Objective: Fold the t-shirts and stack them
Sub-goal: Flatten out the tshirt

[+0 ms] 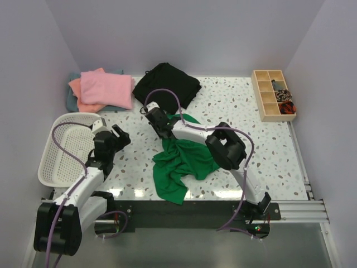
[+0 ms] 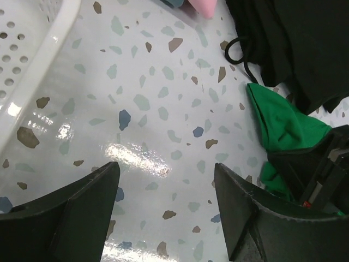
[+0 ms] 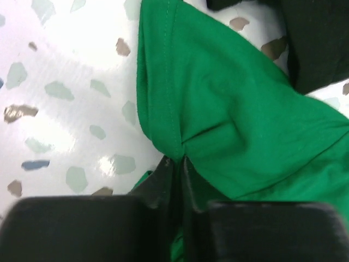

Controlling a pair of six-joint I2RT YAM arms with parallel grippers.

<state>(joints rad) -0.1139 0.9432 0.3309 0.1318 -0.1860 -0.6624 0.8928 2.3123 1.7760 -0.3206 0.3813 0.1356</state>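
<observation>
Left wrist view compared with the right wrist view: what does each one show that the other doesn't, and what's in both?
Only the left wrist view: the white mesh basket, a pink shirt tip, and the open left tool. Only the right wrist view: a stitched seam fold of the green t-shirt. Both: the right tool shut on that green t-shirt, the black garment and the speckled table.

Bright, even overhead light with soft shadows. Glare patches whiten the glossy table (image 2: 136, 155) in all views. The right end effector (image 3: 177, 164) is blurred up close; elsewhere sharp.
</observation>
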